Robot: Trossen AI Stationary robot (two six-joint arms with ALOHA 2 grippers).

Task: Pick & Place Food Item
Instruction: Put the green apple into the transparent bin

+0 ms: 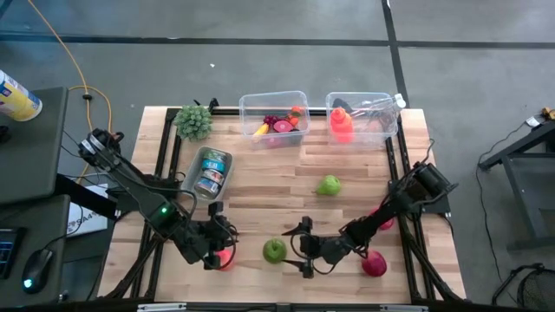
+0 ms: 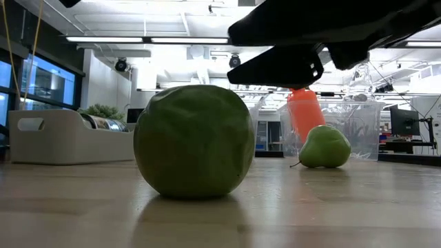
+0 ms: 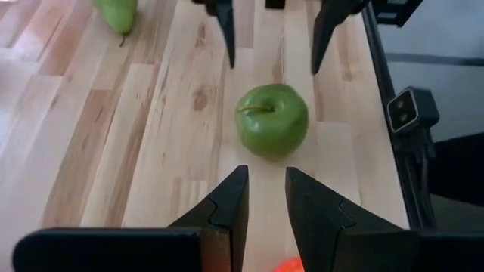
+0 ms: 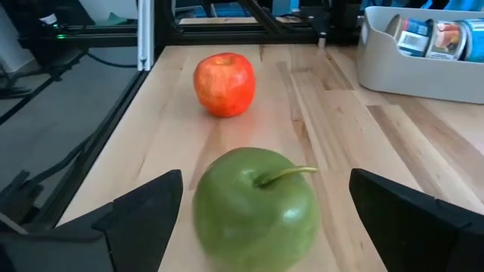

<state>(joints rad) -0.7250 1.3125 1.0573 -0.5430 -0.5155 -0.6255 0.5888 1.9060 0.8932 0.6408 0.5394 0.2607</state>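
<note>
A green apple (image 1: 274,250) (image 4: 257,208) stands upright on the wooden table near its near edge. My right gripper (image 1: 300,251) (image 4: 266,181) is low and level on the apple's right, wide open. In the left wrist view its fingers (image 3: 229,38) stop just short of the green apple (image 3: 272,119), and nothing touches. A red apple (image 1: 225,258) (image 4: 224,83) rests on the table left of the green one. My left gripper (image 1: 221,244) (image 3: 266,172) hovers over it, pointing toward the green apple, with only a narrow gap between its fingers.
A green pear (image 1: 328,185) lies mid-table. A red fruit (image 1: 374,264) sits by the right arm. Two clear bins (image 1: 274,117) (image 1: 364,117) with food stand at the far edge. A grey tray of cans (image 1: 208,172) and a leafy green ball (image 1: 194,121) are far left.
</note>
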